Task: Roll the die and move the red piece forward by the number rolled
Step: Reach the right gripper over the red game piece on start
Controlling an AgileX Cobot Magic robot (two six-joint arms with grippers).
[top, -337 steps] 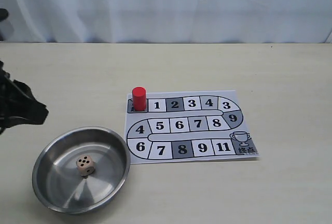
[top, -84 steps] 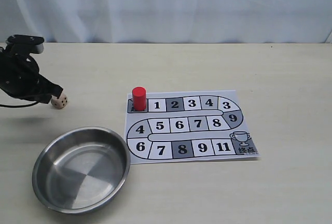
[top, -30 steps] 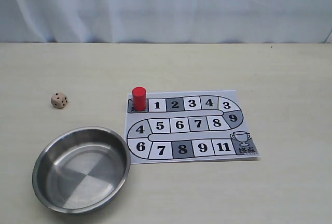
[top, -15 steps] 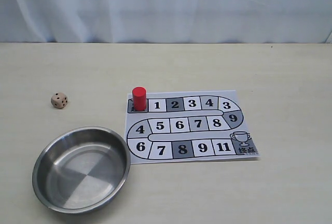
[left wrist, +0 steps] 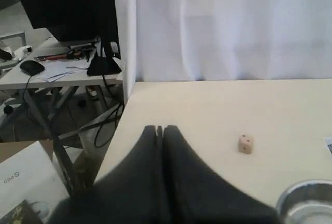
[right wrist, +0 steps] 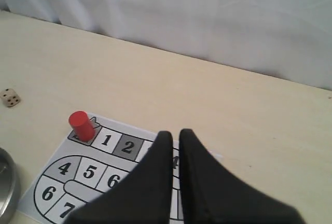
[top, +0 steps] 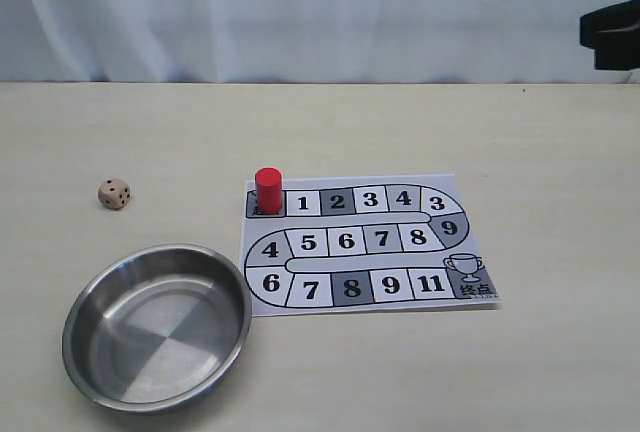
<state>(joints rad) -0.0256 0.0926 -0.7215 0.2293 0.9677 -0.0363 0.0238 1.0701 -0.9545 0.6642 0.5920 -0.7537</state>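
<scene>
Pincers: left pincer (left wrist: 160,128) and right pincer (right wrist: 175,131) both narrow, empty.
Risk: right one, unopened, topples red piece (top: 267,190); misread die (top: 114,193) miscounts.

The left gripper (left wrist: 159,128) is closed. Its two dark fingers (left wrist: 179,151) are pressed flat against each other, with only a thin line showing where they meet. They are wide near the wrist and get thin toward the tips. The right gripper (right wrist: 174,132) looks closed too. Its two dark fingers (right wrist: 155,167) sit side by side with just a very thin slit between them, and the tips are almost touching. In the exterior view, only a small dark part of the right arm (top: 612,34) shows. It is held up high at the far right edge.
</scene>
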